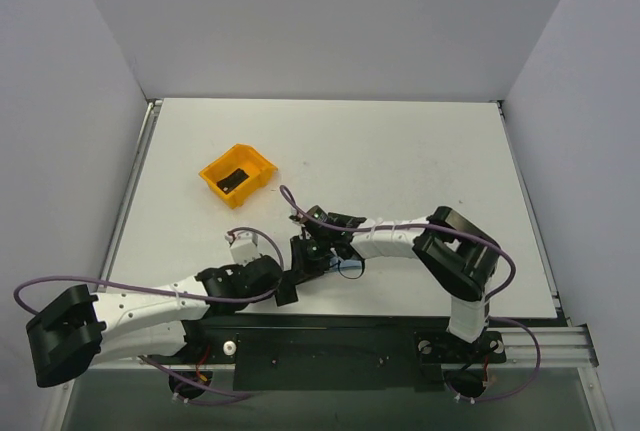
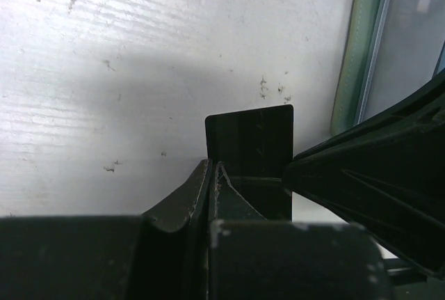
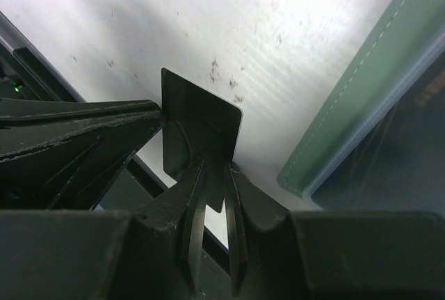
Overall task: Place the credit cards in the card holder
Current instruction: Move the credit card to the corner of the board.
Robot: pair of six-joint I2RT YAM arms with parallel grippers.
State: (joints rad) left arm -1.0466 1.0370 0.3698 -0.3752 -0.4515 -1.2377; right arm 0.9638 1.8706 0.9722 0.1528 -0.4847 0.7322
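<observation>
A black credit card (image 2: 250,136) stands on edge just above the table, and my left gripper (image 2: 212,164) is shut on its lower part. My right gripper (image 3: 215,168) has closed on the same credit card (image 3: 198,122) from the other side, the card lying slantwise between its jaws with a thin gap left. The sage-green card holder (image 3: 348,115) lies open on the table right beside both grippers, its light-blue lining and clear pocket (image 2: 403,42) showing. In the top view the two grippers (image 1: 290,289) (image 1: 318,251) meet near the front edge and hide part of the holder.
An orange bin (image 1: 238,173) sits at the left middle of the table with another black card (image 1: 233,180) inside. Purple cables loop around both arms. The table's front rail (image 1: 330,326) runs close to the grippers.
</observation>
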